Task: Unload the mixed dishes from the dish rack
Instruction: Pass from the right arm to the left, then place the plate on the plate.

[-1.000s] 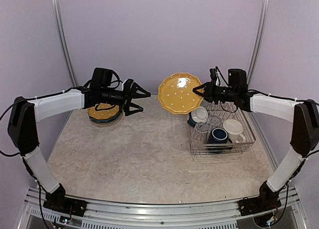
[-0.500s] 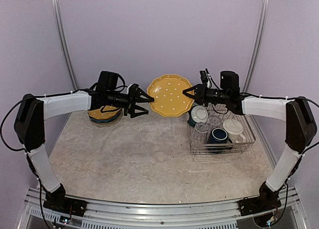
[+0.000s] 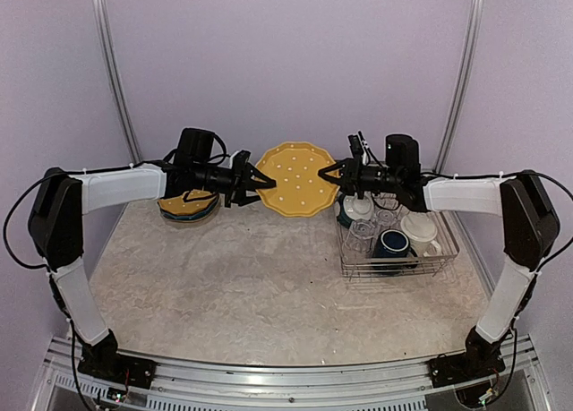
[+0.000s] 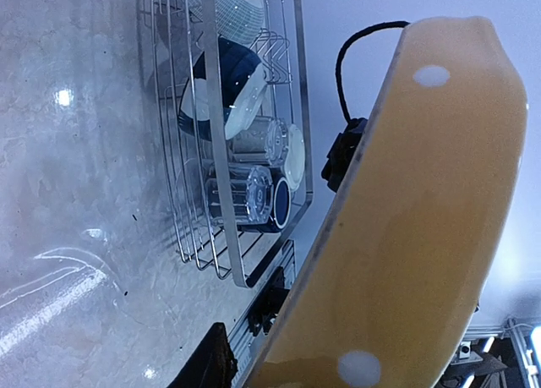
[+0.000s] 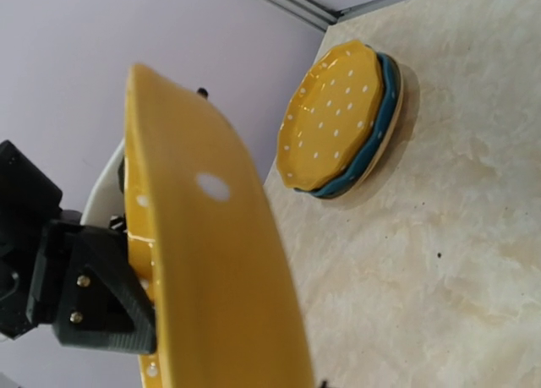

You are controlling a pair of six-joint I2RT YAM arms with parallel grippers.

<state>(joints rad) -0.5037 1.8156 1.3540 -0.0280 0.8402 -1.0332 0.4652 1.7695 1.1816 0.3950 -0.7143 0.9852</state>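
The right claw [image 3: 331, 173] pinches one rim of a yellow plate [image 3: 295, 180] and holds it on edge in the air. The plate's opposite rim sits between the spread fingers of the left claw [image 3: 254, 180]. Below the right claw, back under its wrist, the rack [image 3: 398, 269] stands on the bench [image 3: 251, 286] with a navy mug [image 3: 392, 243] and glasses [image 3: 361, 232] inside, and a stack of plates [image 3: 188, 207] lies beneath the left claw's wrist.
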